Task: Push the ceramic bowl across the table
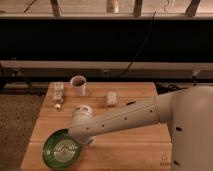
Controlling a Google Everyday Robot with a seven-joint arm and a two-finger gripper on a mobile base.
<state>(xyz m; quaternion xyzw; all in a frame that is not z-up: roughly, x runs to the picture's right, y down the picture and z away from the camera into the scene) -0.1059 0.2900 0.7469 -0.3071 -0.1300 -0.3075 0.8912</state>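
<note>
Ceramic bowl [61, 150] near front left corner of table [130, 152], green with pale swirl lines inside, its left rim a little in from the table's edge. Gripper [84, 141] down at bowl's right rim, under the white arm's [125, 120] wrist. White cup with dark inside [78, 84] at rear of table. Small bottle [58, 94] lying left of cup; small pale packet [112, 98] right of cup. Small mark [164, 159] near front right corner.
</note>
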